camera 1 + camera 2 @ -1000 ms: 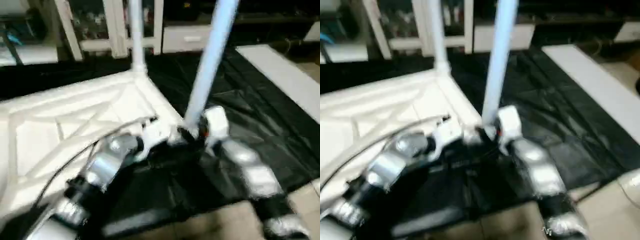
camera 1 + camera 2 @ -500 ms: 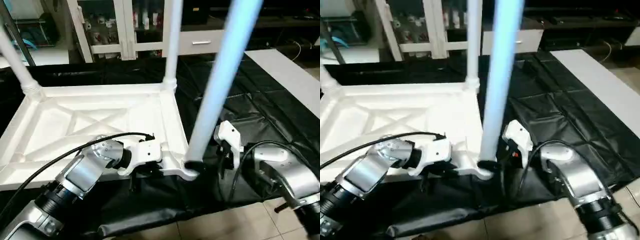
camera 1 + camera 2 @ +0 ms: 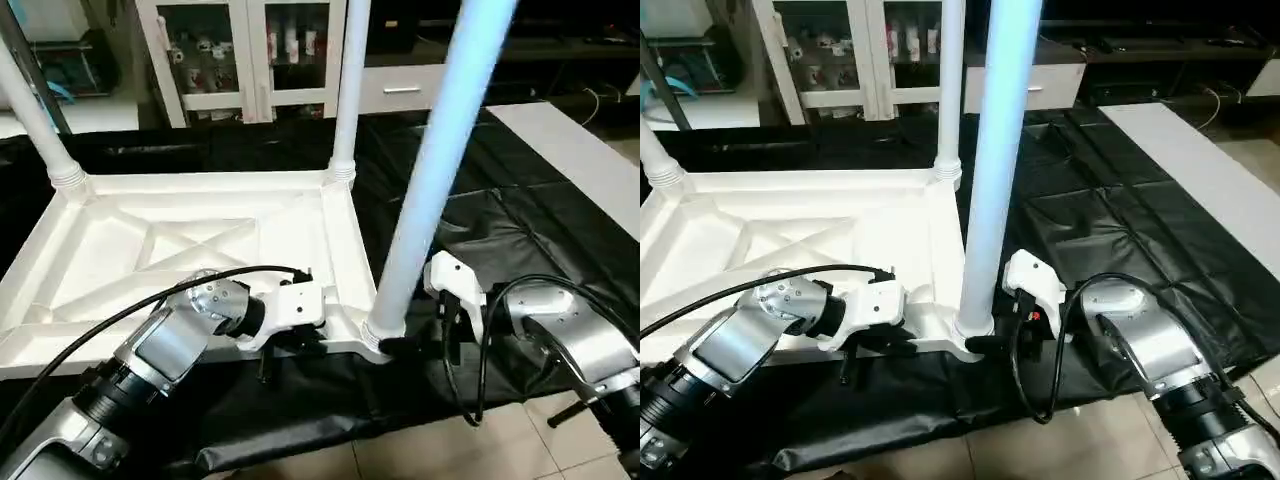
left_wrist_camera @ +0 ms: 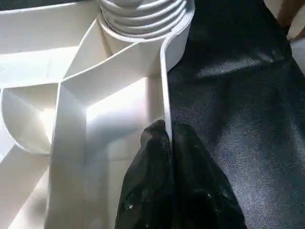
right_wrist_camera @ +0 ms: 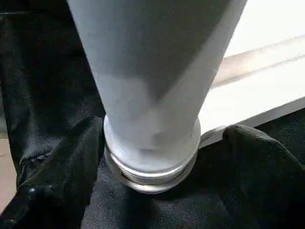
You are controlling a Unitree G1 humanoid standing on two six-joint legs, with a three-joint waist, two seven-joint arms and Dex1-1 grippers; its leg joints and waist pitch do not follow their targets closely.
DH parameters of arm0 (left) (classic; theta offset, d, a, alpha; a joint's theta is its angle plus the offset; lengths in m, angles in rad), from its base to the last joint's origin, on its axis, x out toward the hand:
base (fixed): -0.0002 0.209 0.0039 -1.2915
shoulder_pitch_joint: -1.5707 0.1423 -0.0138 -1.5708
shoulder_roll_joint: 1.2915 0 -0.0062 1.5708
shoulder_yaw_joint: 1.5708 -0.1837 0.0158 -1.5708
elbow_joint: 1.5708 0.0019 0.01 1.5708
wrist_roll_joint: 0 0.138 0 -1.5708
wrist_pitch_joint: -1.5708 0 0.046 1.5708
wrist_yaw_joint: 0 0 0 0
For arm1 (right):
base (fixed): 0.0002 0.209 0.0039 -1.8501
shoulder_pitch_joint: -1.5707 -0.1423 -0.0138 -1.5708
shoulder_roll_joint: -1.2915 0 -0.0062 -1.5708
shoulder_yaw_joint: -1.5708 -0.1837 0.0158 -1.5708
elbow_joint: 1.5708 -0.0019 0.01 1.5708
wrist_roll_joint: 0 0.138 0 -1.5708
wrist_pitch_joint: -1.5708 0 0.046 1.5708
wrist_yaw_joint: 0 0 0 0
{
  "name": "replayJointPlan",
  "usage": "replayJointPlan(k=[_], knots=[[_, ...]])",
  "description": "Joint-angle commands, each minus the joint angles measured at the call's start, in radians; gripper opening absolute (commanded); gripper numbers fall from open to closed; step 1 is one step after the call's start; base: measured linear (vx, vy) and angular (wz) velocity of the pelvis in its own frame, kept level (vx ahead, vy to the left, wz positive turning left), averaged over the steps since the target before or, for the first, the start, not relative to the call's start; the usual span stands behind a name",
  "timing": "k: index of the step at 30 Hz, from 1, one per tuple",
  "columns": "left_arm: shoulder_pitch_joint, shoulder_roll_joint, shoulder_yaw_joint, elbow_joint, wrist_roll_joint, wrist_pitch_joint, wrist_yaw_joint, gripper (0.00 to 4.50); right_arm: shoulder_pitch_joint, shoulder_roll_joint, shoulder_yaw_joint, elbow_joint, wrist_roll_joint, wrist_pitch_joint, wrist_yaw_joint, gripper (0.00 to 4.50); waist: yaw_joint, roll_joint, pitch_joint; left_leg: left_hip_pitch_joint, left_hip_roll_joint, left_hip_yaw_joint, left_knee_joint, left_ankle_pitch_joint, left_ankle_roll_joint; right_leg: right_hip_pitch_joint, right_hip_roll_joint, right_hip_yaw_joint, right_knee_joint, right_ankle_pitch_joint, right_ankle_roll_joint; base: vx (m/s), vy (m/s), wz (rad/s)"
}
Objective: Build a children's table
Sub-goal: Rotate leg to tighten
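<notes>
The children's table top (image 3: 190,240) lies upside down on the black-draped surface (image 3: 520,220), ribbed underside up, so the corner sockets face upward for the legs. Two legs stand in the far corners (image 3: 345,90) and (image 3: 35,120), and a third leg (image 3: 430,170) rises from the near right corner, its flared, threaded end seated at the socket (image 5: 152,157).

The left pincer (image 4: 167,143) is clenched on the top's near edge wall just beside that corner, one finger either side of the thin rim, seemingly to keep the top from shifting while the leg is worked in. Its silver forearm reaches in low from the near left, wrist bent toward the corner.

The right pincer (image 5: 157,157) sits spread wide around the leg's base, a finger (image 5: 57,162) on each side and apart from the tube, so it grips nothing. That forearm comes in low from the near right, wrist turned inward toward the leg (image 3: 1035,290).
</notes>
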Motion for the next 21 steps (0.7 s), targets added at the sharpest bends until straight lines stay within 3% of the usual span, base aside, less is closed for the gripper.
replayJointPlan(k=[1,6,9,10,11,16,21], knots=[[0.016,0.016,-0.061,0.018,0.034,-0.007,-0.027,0.0,-0.022,0.0,0.007,0.03,-0.032,-0.022,-0.002,3.82,-0.001,-0.006,-0.053,0.008,0.042,-0.017,-0.074,-0.288,0.023,0.031,-0.061,0.05,-0.089,-0.4,-0.163,0.0,0.0,0.0],[0.022,0.014,-0.061,0.01,0.036,-0.002,-0.026,0.0,-0.033,0.011,0.015,0.065,-0.044,-0.044,0.007,3.38,-0.001,-0.013,-0.054,0.008,0.043,-0.017,-0.073,-0.282,0.026,0.031,-0.062,0.05,-0.088,-0.403,-0.161,0.0,0.0,0.0],[0.027,0.017,-0.06,0.009,0.037,-0.003,-0.026,0.0,-0.04,0.022,0.018,0.078,-0.051,-0.055,0.01,3.28,-0.002,-0.009,-0.054,0.008,0.043,-0.017,-0.074,-0.284,0.026,0.029,-0.061,0.051,-0.088,-0.394,-0.165,0.0,0.0,0.0],[0.028,0.017,-0.06,0.009,0.037,-0.003,-0.025,0.0,-0.042,0.025,0.019,0.084,-0.054,-0.061,0.013,3.05,-0.003,-0.01,-0.054,0.008,0.043,-0.017,-0.075,-0.287,0.024,0.029,-0.061,0.05,-0.088,-0.39,-0.166,0.0,0.0,0.0],[0.031,0.018,-0.061,0.009,0.039,-0.003,-0.024,0.0,-0.042,0.028,0.02,0.086,-0.055,-0.065,0.014,3.05,-0.003,-0.006,-0.053,0.01,0.042,-0.018,-0.075,-0.297,0.022,0.029,-0.061,0.05,-0.089,-0.4,-0.165,0.0,0.0,0.0],[0.038,0.016,-0.064,-0.004,0.038,0.009,-0.024,0.0,-0.032,0.035,0.023,0.094,-0.056,-0.083,0.017,2.76,-0.005,-0.009,-0.051,0.011,0.041,-0.02,-0.075,-0.328,0.016,0.027,-0.062,0.049,-0.097,-0.464,-0.143,0.0,0.0,0.0],[0.045,0.022,-0.063,-0.005,0.038,0.009,-0.025,0.0,-0.026,0.042,0.021,0.101,-0.06,-0.089,0.018,2.73,-0.007,-0.008,-0.052,0.009,0.042,-0.021,-0.077,-0.322,0.019,0.028,-0.061,0.049,-0.093,-0.441,-0.15,0.0,0.0,0.0]])
